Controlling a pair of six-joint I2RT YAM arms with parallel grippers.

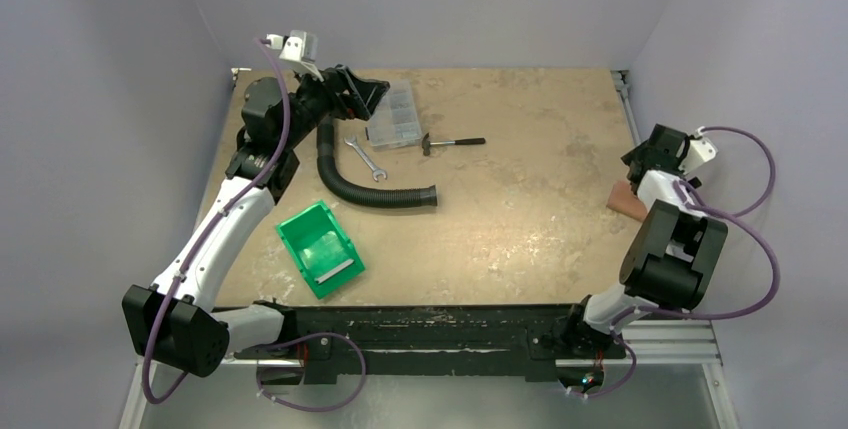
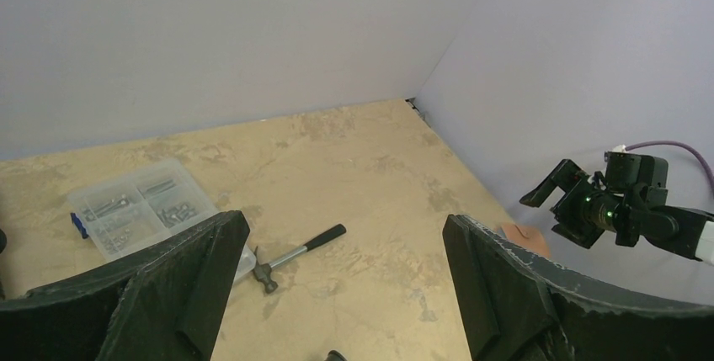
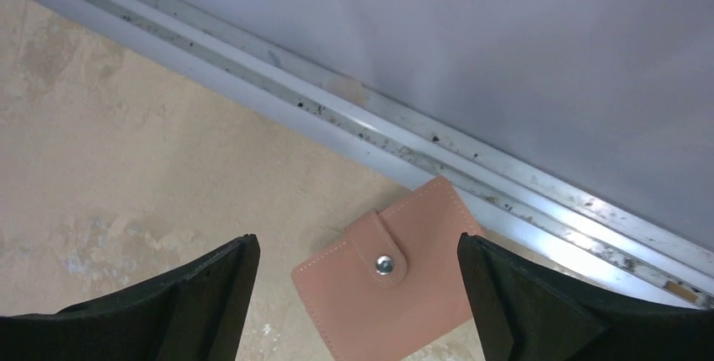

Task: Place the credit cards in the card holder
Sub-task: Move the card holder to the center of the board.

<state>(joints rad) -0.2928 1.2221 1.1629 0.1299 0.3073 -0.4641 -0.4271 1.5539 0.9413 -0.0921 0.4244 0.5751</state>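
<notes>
While the right gripper (image 3: 358,247) hangs with its jaws spread wide and nothing between the pads, the card holder (image 3: 396,281) lies flat on the table (image 3: 126,151) directly under the gap. In the right wrist view it sits a touch toward 5 o'clock of the gap's centre. It is folded shut, with the clasp (image 3: 385,265) facing up.

Its visible upper edge runs from 8 o'clock to 2 o'clock, skewed to the jaws' closing line, which runs 9 to 3. The lower end passes out of the frame, so I cannot tell which axis is the longer. Its corner at 1 o'clock reaches the metal rail (image 3: 522,201) along the wall.

From above, the holder sits at 3 o'clock on the table, just beside the right wrist and partly hidden by it. The left gripper (image 1: 368,91) is well apart at 11 o'clock, near the clear compartment box (image 1: 392,114), its jaws likewise spread and empty — so the right arm is plainly the nearer.

I judge that the coming move calls for a wrist turn to square the jaws with the holder's edges before they come down.

No credit cards show for certain — a pale flat piece (image 1: 335,269) in the green bin (image 1: 292,249), at 7 o'clock, may be them.
</notes>
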